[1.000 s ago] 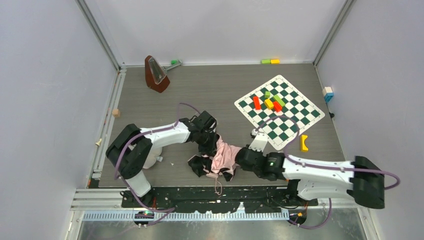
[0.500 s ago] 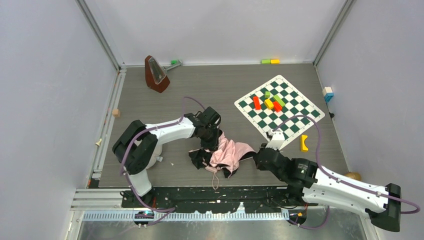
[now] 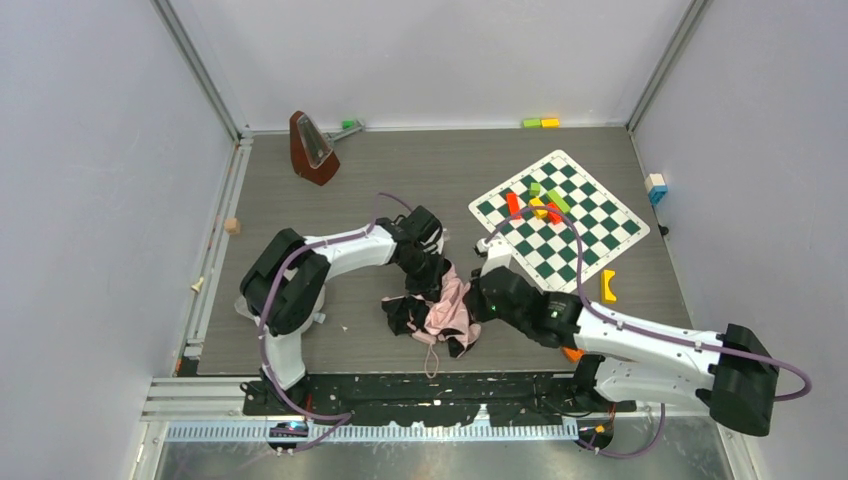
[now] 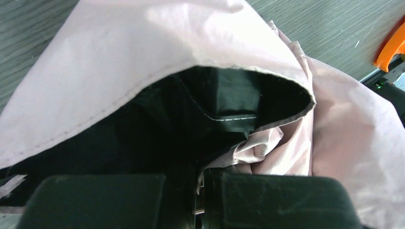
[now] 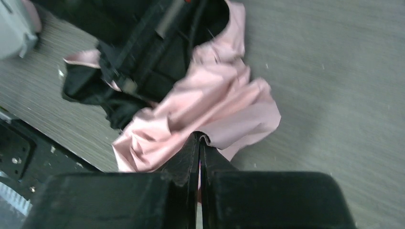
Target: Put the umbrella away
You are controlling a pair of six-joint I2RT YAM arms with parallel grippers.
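The umbrella lies crumpled on the grey table near the front edge, pale pink fabric on top, black fabric at its left, a thin pink strap loop hanging toward the front rail. My left gripper is shut on the umbrella's fabric at its upper edge; in the left wrist view pink and black cloth fills the frame. My right gripper is shut on the pink fabric's right edge; the right wrist view shows the closed jaws pinching the cloth. The handle is hidden.
A checkered mat with several coloured blocks lies at the right. A yellow block sits beside it. A brown metronome stands at the back left. Small blocks lie along the back wall.
My right arm swung back left and its gripper, holding the pink edge, pushed the stretched fabric in toward the bundle. The left gripper shifted slightly right, still holding.
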